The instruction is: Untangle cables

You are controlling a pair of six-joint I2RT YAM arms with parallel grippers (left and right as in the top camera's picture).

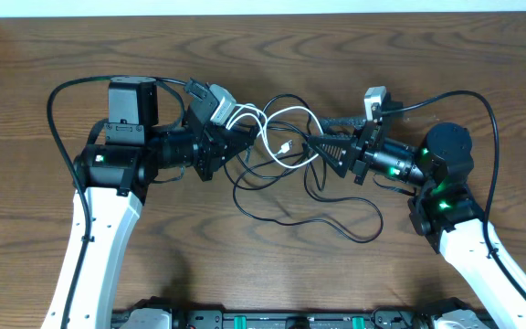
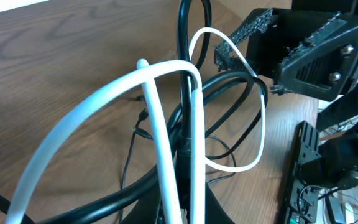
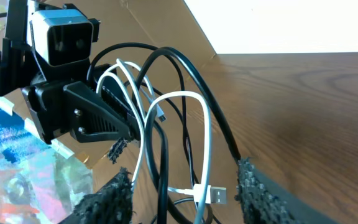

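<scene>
Desk [image 1: 245,46]: brown wood grain, with both arms reaching in toward its middle.
Cables [image 1: 284,146]: one tangle of thin white and black cords lying between the two hands, partly lifted off the desk.
White cable [image 3: 207,137]: it runs out of the left hand in several strands, arches up in a tall loop and comes down between the right hand's fingers.
USB plug [image 3: 211,195]: a white plug with a metal end (seen best from the right wrist), low in the gap between the right fingers.
Black cable [image 2: 183,50]: it rises beside the white strands and crosses through their loops. Thinner black loops trail on the desk toward the front edge, nearer the right arm.
Left hand [image 1: 242,139]: at the left edge of the tangle, pointing right. Its jaws are together, clamped on the cables, and white and black strands fan out straight from the grip.
Right hand [image 1: 322,148]: at the right edge of the tangle, pointing left, facing the left hand. Its fingers [image 3: 118,196] stand apart with white and black strands hanging between them. I cannot tell whether either finger touches a cord.
</scene>
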